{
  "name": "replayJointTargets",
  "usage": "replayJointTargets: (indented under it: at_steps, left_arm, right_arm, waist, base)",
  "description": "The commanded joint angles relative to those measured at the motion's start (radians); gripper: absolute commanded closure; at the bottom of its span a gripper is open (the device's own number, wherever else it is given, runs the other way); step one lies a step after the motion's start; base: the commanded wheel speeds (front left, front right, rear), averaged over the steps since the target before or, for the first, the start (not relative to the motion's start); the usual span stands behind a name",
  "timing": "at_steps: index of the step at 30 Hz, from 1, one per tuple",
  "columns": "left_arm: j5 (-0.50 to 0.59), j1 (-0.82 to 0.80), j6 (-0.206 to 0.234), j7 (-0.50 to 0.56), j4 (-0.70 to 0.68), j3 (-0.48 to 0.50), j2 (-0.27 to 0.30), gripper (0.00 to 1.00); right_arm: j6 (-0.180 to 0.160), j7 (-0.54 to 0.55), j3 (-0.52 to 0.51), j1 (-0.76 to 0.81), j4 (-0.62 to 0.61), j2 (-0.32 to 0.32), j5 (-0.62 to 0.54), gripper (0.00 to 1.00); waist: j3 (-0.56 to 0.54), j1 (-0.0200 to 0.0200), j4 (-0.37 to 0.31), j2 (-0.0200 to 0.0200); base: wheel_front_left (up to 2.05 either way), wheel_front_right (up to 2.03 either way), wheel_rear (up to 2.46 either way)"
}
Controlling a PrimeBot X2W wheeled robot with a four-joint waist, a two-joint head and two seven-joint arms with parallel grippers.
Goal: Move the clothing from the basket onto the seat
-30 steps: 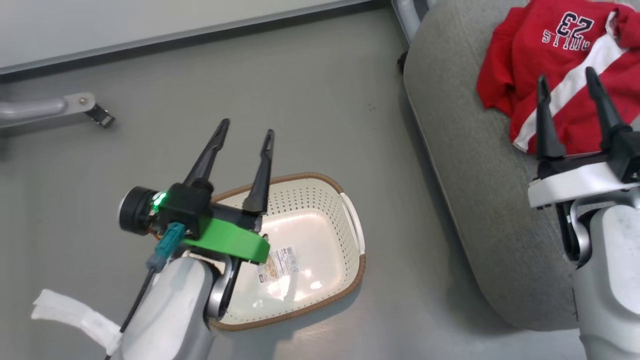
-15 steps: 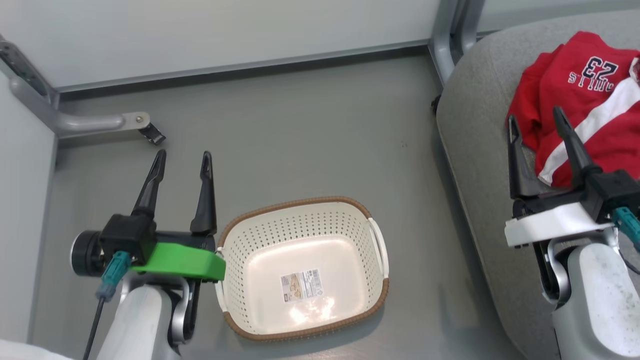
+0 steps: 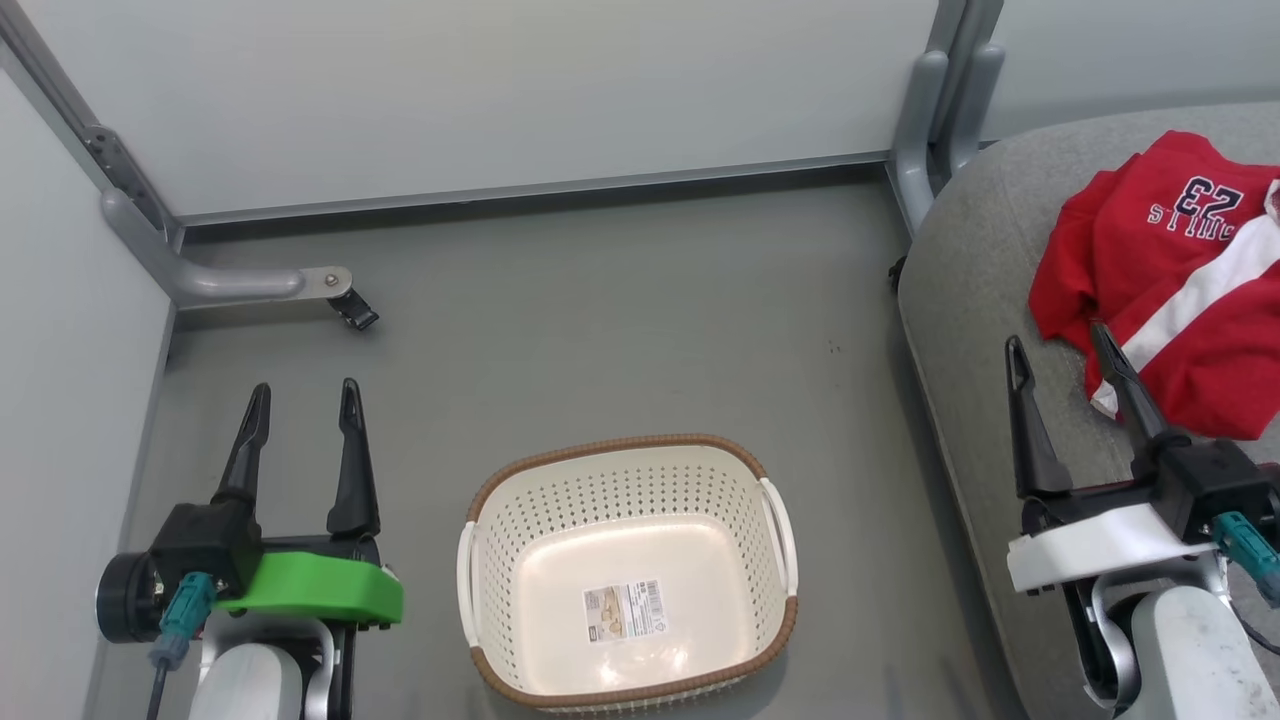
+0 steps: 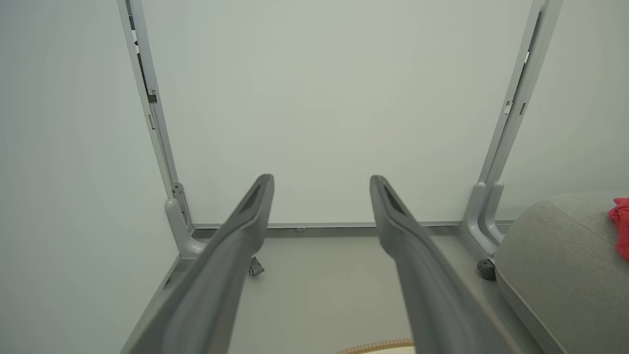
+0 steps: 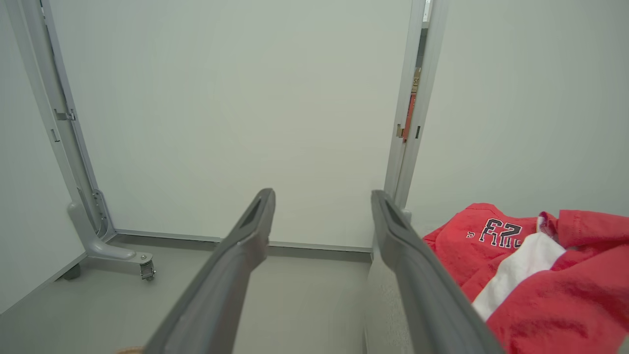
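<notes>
The cream-white perforated plastic basket with a brown woven-look rim [image 3: 620, 441] stands on the floor between the two grippers and holds nothing but a paper label [image 3: 625, 610] on its bottom. The bright red soft garments with a white stripe and navy "23" [image 3: 1170, 270] lie on the large light-grey upholstered seat cushion [image 3: 975, 300], just beyond the right gripper [image 3: 1057, 338] and to its right. That gripper's jaws are spread with nothing between them. The left gripper [image 3: 304, 388], left of the basket, is likewise released and empty.

The task looks finished, so the step is a clean rest: hold both arms clear of basket and cloth. Mind the right gripper's outer finger, whose tip sits by the white hem and could snag it. I cannot tell whether that tip touches the fabric. The garments run off the head view's right edge, so how many pieces lie there is unclear.
</notes>
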Motion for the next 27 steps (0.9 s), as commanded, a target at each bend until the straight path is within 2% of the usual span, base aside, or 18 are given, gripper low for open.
replayJointTargets:
  at_steps: [1,6,12,27]
  left_arm:
    - [0.011,0.020,-0.004,0.000,0.002,0.009,-0.003,0.00]
    - [0.022,0.041,-0.023,0.000,-0.004,0.032,-0.016,0.00]
    - [0.030,0.063,-0.074,0.000,0.005,0.023,-0.024,0.00]
    - [0.051,0.078,-0.094,0.000,0.030,0.033,-0.037,0.00]
  right_arm:
    - [-0.001,-0.002,-0.004,0.022,-0.007,-0.001,0.008,0.00]
    - [-0.001,-0.002,-0.002,0.069,-0.018,0.000,0.034,0.00]
    - [-0.001,-0.002,0.000,0.112,-0.026,0.000,0.039,0.00]
    - [-0.001,-0.002,0.014,0.138,-0.001,0.000,0.049,0.00]
  waist:
    - [-0.011,0.0000,0.007,0.0000]
    - [-0.026,0.0000,0.016,0.0000]
    - [-0.037,0.0000,0.026,0.0000]
    - [-0.062,0.0000,0.038,0.0000]
  base:
    - [0.00,0.00,0.00]
    - [0.00,0.00,0.00]
    - [0.00,0.00,0.00]
    - [0.00,0.00,0.00]
